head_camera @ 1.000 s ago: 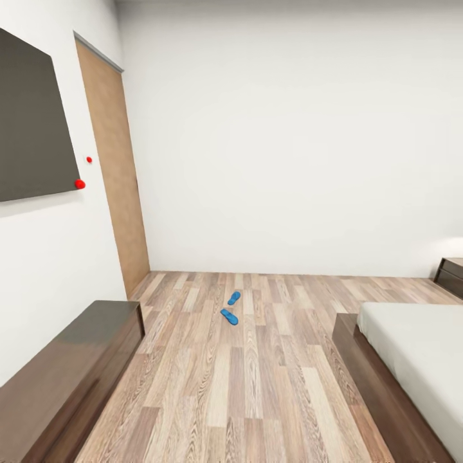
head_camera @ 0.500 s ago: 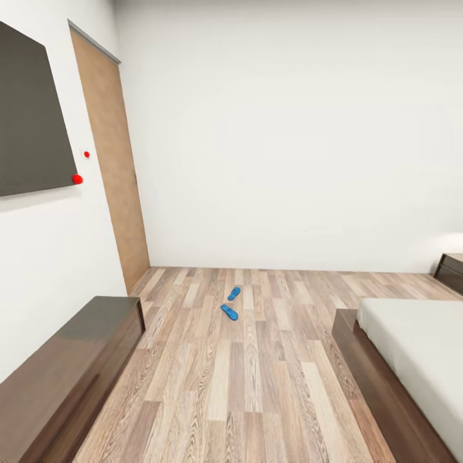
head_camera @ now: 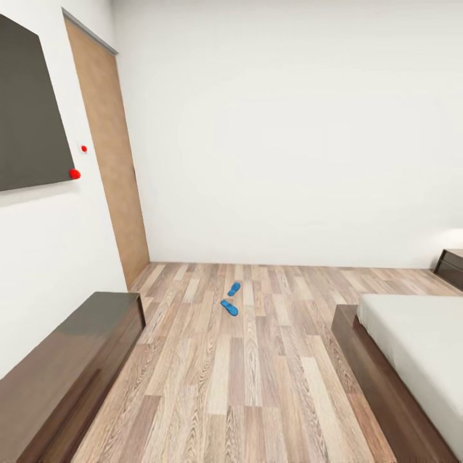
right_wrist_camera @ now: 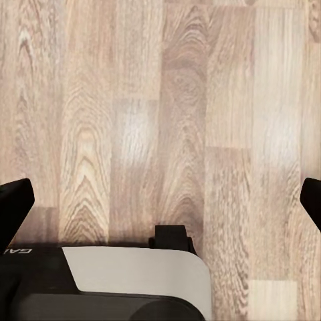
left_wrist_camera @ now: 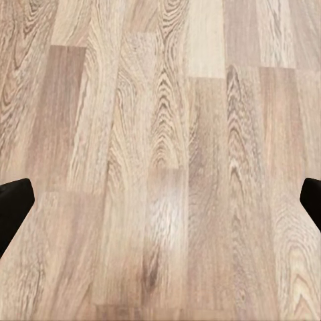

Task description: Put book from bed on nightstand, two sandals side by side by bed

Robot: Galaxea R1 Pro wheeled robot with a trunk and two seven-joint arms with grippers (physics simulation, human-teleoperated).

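Bedroom: white walls (head_camera: 289, 128), wood-plank floor (head_camera: 257, 386), seen from the head camera.

Bed (head_camera: 418, 347): off-white mattress on a dark brown frame, ahead and to the right-hand side of the robot; one corner and one long side in view. No book can be made out on the visible part of the mattress.

Bench (head_camera: 64, 360): long, low, dark brown, against the wall on the left-hand side, across the open floor from the bed.

Door (head_camera: 109, 161): plain brown, in the same wall, beyond the bench.

Dark panel (head_camera: 32, 109): flat, mounted on that wall above the bench; two small red marks (head_camera: 75, 173) just beside its lower corner.

Nightstand (head_camera: 451, 265): dark wood, partly cut off, beyond the bed near the far wall.

Two sandals (head_camera: 231, 299): bright blue, on the floor well ahead of both hands, between bench and bed, near each other but at different angles, not side by side.

Left hand (left_wrist_camera: 160, 200): dark fingertips (left_wrist_camera: 13, 207) far apart, nothing between, over bare planks.

Right hand (right_wrist_camera: 160, 200): fingertips (right_wrist_camera: 13, 204) likewise spread wide, holding nothing; part of the robot's body (right_wrist_camera: 134, 281) below it.
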